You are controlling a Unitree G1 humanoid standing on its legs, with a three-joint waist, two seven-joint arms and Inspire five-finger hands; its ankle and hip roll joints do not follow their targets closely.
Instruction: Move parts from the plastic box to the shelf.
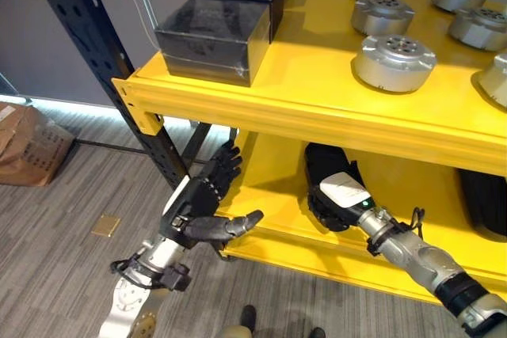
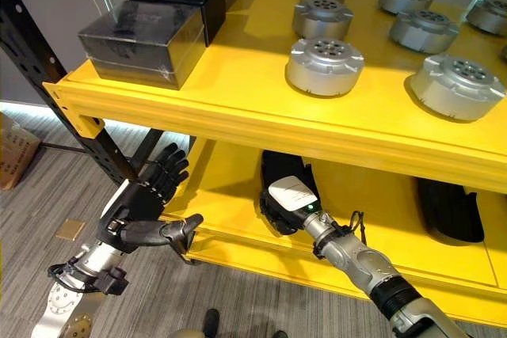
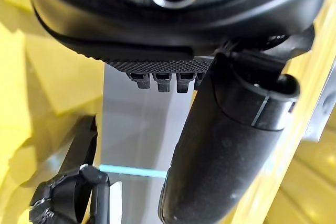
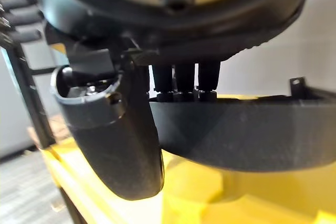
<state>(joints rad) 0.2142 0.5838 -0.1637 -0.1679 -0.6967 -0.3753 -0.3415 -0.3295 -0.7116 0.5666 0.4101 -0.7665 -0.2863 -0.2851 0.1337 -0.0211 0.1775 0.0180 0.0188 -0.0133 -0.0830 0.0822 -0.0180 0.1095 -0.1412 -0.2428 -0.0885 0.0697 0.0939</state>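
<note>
Several round silver parts (image 1: 394,61) stand on the top level of the yellow shelf (image 1: 317,112). My right hand (image 1: 342,191) reaches onto the lower level and holds a black plastic box (image 2: 277,165) there. In the right wrist view its fingers (image 4: 184,77) are straight over the box's dark rim (image 4: 252,129), with the thumb (image 4: 115,140) on the near side. In front of the lower level's left corner hangs my left hand (image 1: 202,199), open, fingers (image 3: 163,80) straight, thumb (image 3: 226,145) out, holding nothing.
Glossy black cases (image 1: 212,37) sit on the top level's left end. A second black box (image 2: 450,207) lies at the lower level's right. A dark upright post (image 1: 103,61) carries the shelf. On the floor to the left are a cardboard box (image 1: 28,144) and a tan square (image 1: 105,225).
</note>
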